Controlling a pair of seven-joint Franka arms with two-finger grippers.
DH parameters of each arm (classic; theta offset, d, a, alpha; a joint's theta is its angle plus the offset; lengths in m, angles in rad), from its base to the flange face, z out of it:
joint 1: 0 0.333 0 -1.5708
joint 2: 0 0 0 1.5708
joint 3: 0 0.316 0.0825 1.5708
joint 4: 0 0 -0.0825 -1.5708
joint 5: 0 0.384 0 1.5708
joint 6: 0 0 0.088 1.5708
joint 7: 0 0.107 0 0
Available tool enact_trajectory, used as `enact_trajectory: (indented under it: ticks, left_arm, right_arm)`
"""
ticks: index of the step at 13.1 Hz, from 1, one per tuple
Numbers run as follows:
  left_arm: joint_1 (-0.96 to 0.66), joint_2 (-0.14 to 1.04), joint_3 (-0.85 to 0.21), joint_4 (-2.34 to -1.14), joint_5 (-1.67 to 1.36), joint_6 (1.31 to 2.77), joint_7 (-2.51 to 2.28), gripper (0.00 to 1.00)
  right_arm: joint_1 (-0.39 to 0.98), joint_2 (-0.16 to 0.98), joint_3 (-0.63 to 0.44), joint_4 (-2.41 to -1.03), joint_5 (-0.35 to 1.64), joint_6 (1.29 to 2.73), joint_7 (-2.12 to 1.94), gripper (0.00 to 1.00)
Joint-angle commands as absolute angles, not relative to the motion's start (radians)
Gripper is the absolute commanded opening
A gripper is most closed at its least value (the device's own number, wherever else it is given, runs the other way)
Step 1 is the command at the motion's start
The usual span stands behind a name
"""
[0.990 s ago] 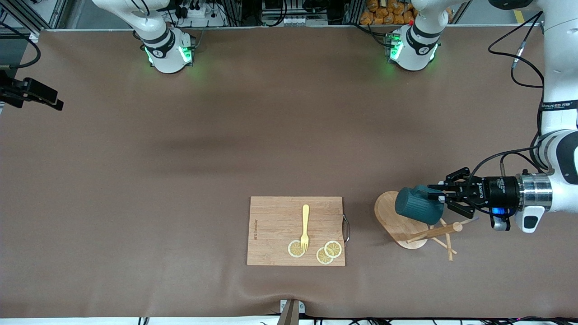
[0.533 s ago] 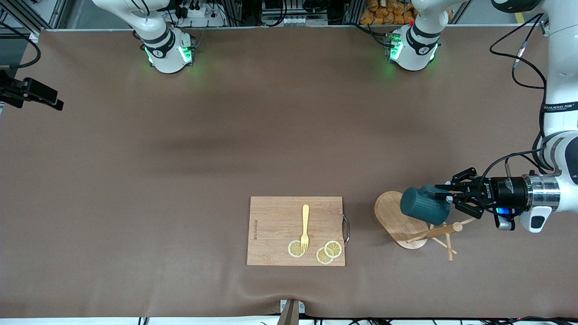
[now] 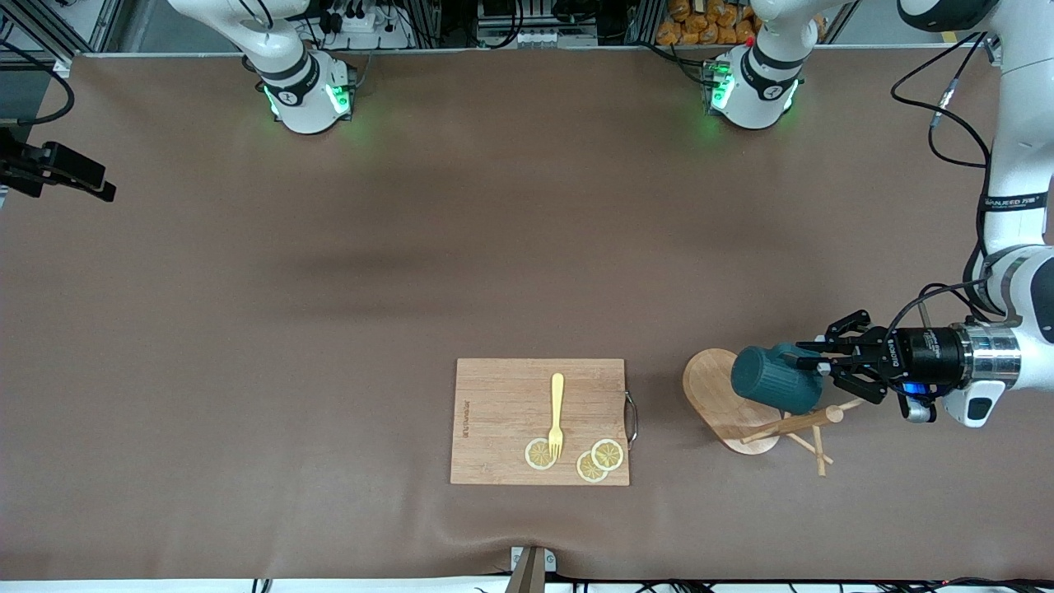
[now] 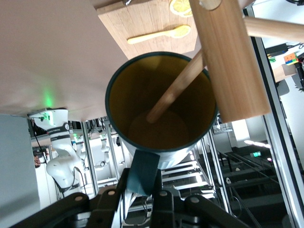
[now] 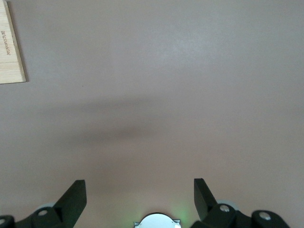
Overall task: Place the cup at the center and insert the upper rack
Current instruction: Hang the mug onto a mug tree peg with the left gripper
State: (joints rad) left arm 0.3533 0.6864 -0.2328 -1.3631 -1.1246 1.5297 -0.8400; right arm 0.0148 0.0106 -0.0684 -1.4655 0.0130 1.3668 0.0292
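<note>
Since a second ago the left hand (image 3: 817, 363) has carried the cup (image 3: 775, 378) slightly toward the left arm's end of the counter (image 3: 329, 288). It clamps the loop handle, and the cup lies sideways over the upper rack (image 3: 725, 399), mouth toward the hand, with one peg reaching inside. That rack stands upright, its pole pointing up. Beside it sits one cutting board (image 3: 502, 412) bearing one fork (image 3: 557, 414) and three lemon slices (image 3: 608, 454). At the left edge of the front view, the right hand (image 5: 140, 199) waits spread wide above open brown counter.
</note>
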Motion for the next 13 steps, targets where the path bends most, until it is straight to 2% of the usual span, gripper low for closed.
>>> enact_trajectory:
  ticks: [1, 13]
  left_arm:
    - [0.365, 0.704, -0.242, -1.344, -1.157, 1.505, -0.824, 0.0]
    - [0.385, 0.741, -0.241, -1.342, -1.196, 1.47, -0.765, 0.0]
  right_arm:
    - [0.011, 0.014, -0.061, -1.456, 0.008, 1.367, 0.041, 1.0]
    - [0.009, 0.014, -0.061, -1.456, 0.009, 1.362, 0.043, 1.0]
